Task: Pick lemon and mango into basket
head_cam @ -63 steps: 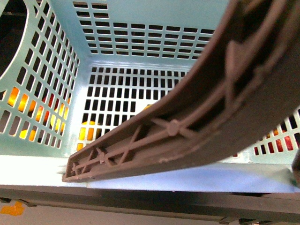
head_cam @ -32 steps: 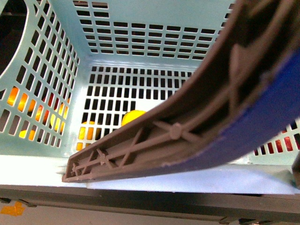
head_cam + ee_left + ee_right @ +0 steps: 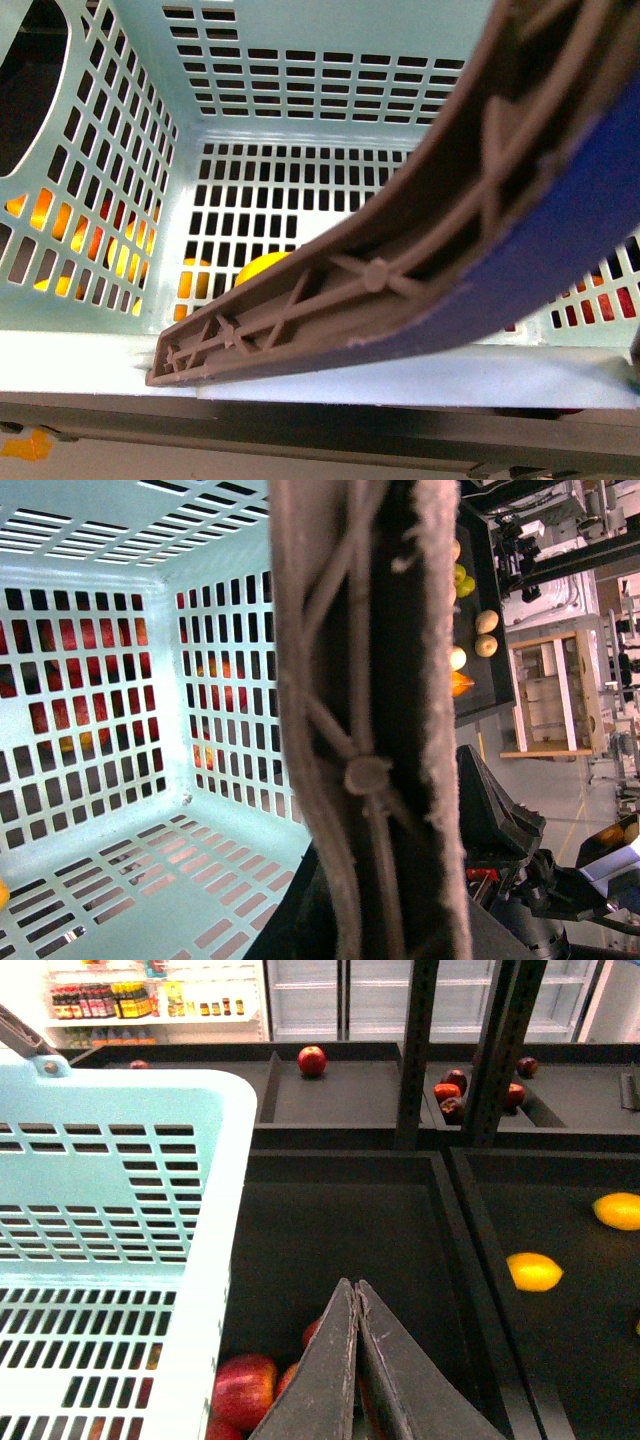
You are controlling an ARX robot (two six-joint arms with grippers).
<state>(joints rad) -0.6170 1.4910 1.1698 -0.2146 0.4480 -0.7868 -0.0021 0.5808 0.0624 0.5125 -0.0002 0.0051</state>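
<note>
Item one: the basket (image 3: 300,25), directly before us. Its handle (image 3: 400,270) lies slantwise over the near rim and across the interior.

In the basket, on the floor toward the near left corner, we list one fruit (image 3: 262,268), partly behind the handle; lemon or mango, we cannot tell.

Outside the left wall, more fruit (image 3: 45,215) lies against the slots.

Right of the basket, just beside its wall, a bin (image 3: 330,1230) holds apples (image 3: 243,1380). The neighbouring bin (image 3: 560,1360), on the side away from the basket, holds a first oval fruit (image 3: 535,1271) and a second oval fruit (image 3: 620,1210), apart from each other.

Bins beyond these hold further apples (image 3: 312,1060).
</note>
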